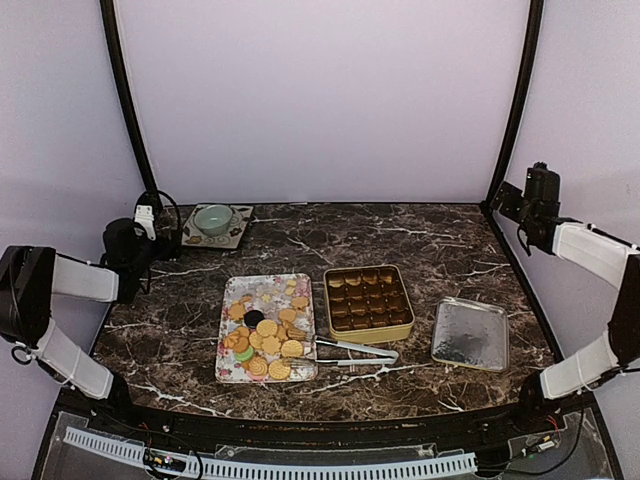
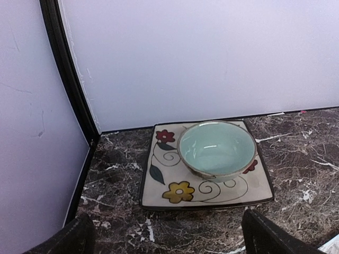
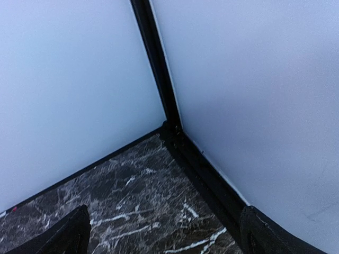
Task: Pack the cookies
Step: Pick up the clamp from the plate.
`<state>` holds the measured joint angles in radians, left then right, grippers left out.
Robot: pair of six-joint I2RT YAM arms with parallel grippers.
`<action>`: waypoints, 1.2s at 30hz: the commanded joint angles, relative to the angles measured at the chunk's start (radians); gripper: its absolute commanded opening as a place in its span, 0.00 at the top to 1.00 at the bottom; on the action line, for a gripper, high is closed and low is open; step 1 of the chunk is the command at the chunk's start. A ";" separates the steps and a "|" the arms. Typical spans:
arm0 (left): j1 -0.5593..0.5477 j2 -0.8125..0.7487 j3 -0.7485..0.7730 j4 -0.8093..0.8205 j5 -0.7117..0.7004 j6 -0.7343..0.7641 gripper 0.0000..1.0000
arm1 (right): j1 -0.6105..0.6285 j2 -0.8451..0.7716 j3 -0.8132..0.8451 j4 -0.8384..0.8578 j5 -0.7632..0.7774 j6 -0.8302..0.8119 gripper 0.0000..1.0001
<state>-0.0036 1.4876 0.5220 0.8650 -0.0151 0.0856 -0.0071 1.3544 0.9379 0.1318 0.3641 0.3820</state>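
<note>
The cookies [image 1: 266, 337] lie in a loose pile on a flower-patterned tray [image 1: 262, 289] at the middle of the table; most are golden, with one green and one dark brown among them. To the tray's right stands a gold square tin [image 1: 329, 308] lined with brown paper cups. My left gripper [image 1: 150, 238] [image 2: 172, 235] hangs open at the far left, away from the cookies, with nothing between its fingers. Up in the back right corner my right gripper [image 1: 514, 203] [image 3: 164, 228] is open and empty too, facing the corner post.
White tongs [image 1: 355, 350] lie in front of the tin. The silver tin lid [image 1: 470, 333] rests to the right. A pale green bowl [image 2: 216, 148] [image 1: 213, 217] sits on a flowered square plate [image 2: 175, 191] [image 1: 236, 237] at the back left, just ahead of the left gripper. Walls enclose the table.
</note>
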 commanded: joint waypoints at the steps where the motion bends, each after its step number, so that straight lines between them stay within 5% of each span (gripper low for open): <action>1: 0.005 -0.090 0.077 -0.240 0.050 0.006 0.01 | 0.131 -0.066 -0.022 -0.163 -0.169 -0.059 0.01; 4: 0.007 -0.074 0.222 -0.453 0.049 -0.019 0.01 | 0.314 -0.094 0.003 -0.239 -0.134 -0.126 0.01; 10: 0.014 0.017 0.520 -0.952 0.301 0.085 0.01 | 0.769 -0.092 0.028 -0.351 -0.049 -0.192 0.01; 17: 0.017 -0.094 0.457 -0.963 0.303 0.125 0.01 | 1.127 0.071 0.084 -0.451 -0.094 -0.196 0.09; 24: 0.018 -0.155 0.454 -1.097 0.411 0.164 0.01 | 1.280 0.213 0.132 -0.511 -0.188 -0.220 0.18; 36: 0.017 -0.198 0.482 -1.278 0.678 0.265 0.01 | 1.278 0.268 0.064 -0.492 -0.245 -0.298 0.26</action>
<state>0.0086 1.3167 0.9688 -0.3046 0.5297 0.2928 1.2808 1.5902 1.0161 -0.3714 0.1452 0.1349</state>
